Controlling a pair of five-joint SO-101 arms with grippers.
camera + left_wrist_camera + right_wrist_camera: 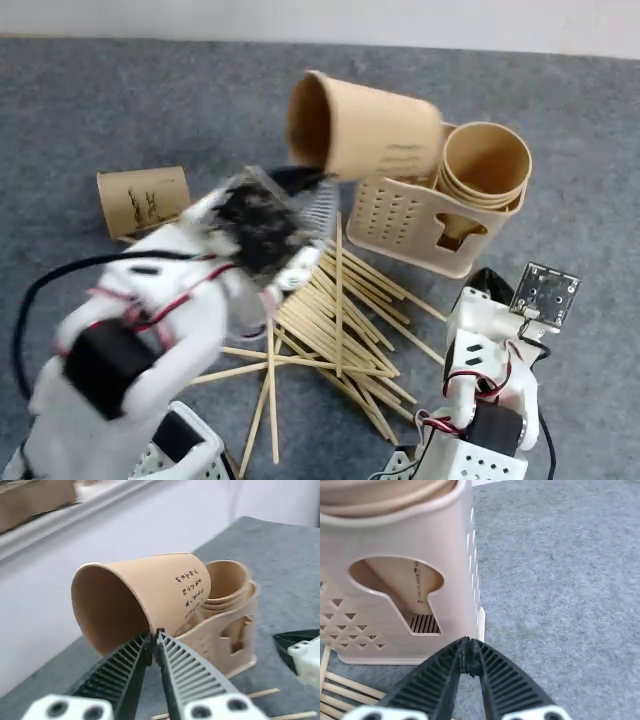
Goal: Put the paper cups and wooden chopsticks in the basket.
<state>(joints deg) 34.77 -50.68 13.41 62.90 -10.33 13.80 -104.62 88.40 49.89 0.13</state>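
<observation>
1. Nearest on the right, the right arm is rising from the near edge with its base cut off. The right gripper (pixel 468 647) is sitting clenched with nothing between its ribbed black fingers, just beside the near wall of the basket (pixel 400 215)
2. In the middle, the wooden chopsticks (pixel 335 330) are lying in a loose, crossed pile of thin pale sticks on the grey carpet (pixel 100 100). The white left arm is covering the pile's left part, so their number cannot be told
3. Beyond the pile, the left gripper (pixel 154 635) is pinching the rim of a brown paper cup (pixel 365 128). It is holding the cup on its side, mouth facing left, over the basket's left end and hiding that corner
4. The basket, in beige plastic with a perforated wall and a cut-out handle, is standing to the right. It is holding upright nested cups (pixel 487 165) in its right end. The wall is hiding their lower parts except where one is showing through the cut-out, and their count is hard to make out
5. At the far left, a lone cup (pixel 143 200) is lying on its side on the carpet, well apart from the basket
</observation>
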